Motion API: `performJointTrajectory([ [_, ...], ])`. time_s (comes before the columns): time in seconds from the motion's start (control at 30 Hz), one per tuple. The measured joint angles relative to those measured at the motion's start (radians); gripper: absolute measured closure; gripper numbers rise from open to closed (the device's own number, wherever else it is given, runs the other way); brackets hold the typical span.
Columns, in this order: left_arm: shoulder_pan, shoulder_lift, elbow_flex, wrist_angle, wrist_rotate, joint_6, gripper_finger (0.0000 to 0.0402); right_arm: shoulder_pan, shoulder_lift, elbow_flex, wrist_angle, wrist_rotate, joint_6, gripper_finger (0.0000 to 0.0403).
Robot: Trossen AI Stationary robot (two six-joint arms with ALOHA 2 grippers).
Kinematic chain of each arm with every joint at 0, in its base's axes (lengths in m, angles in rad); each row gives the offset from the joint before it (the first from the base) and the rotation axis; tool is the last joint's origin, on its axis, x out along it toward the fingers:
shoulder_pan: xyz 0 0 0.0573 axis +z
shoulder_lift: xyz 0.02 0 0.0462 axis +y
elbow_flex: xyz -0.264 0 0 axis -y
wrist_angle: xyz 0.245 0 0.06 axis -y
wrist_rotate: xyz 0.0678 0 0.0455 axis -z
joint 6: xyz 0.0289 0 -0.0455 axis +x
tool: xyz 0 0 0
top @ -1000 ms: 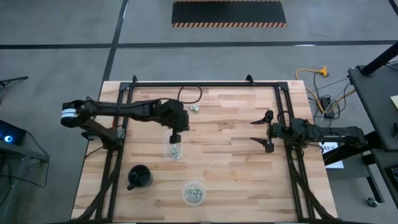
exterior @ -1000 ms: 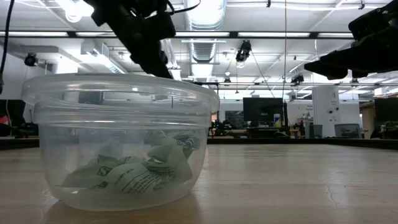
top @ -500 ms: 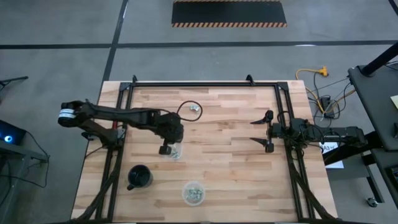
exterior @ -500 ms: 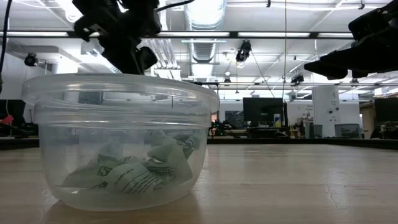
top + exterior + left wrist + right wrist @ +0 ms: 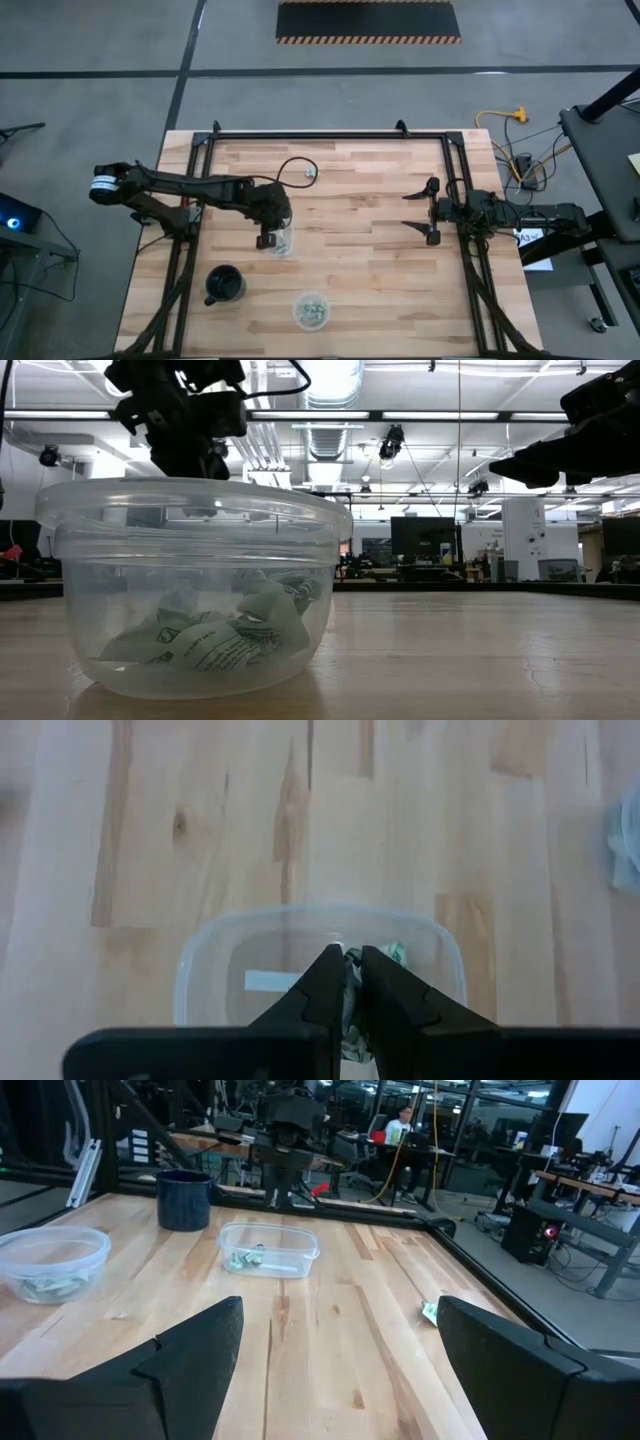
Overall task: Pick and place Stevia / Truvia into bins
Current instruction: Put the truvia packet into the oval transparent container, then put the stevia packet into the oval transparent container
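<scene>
Left gripper (image 5: 267,238) sits over the near-left rim of the squarish clear plastic bin with rounded corners (image 5: 282,240), roughly table centre-left in the high view. In the left wrist view its dark fingers (image 5: 322,990) are nearly together, a pale green-and-white sweetener packet (image 5: 352,970) pinched in the narrow gap, right above the bin's interior (image 5: 215,965). More packets lie on the bin floor (image 5: 243,1259), seen from the right wrist view.

Round clear plastic cup-like bin (image 5: 312,309) stands at 5 o'clock from the left gripper, near the table's front edge, well apart; crumpled green-white packets fill its bottom (image 5: 235,635). One loose packet (image 5: 311,171) lies on the wooden tabletop (image 5: 370,270) at about 1 o'clock from the left gripper, near the far side, beside a black cable loop (image 5: 293,165).

Black mug with handle (image 5: 223,285) sits at 7 o'clock from the left gripper.

Right gripper (image 5: 420,208) hangs at the table's right side, fingers spread wide, nothing between them, well apart from both bins.
</scene>
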Motion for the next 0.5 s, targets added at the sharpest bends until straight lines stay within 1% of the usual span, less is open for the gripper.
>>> performJointTrajectory([
  [0.13,0.000,0.000,-0.009,0.038,-0.033,0.001,0.0385,0.000,0.000,0.000,0.000,0.000,0.000,0.0078],
  [0.27,0.000,0.000,-0.028,0.039,-0.047,0.047,0.0381,0.000,0.000,0.000,0.000,0.000,0.000,0.0078],
  [0.4,0.005,0.001,-0.046,0.030,-0.055,0.050,0.0367,0.000,0.000,0.000,0.000,0.000,0.000,0.0078],
  [0.5,0.005,0.001,-0.055,0.021,-0.057,0.050,0.0347,0.000,0.000,0.000,0.000,0.000,0.000,0.0078],
])
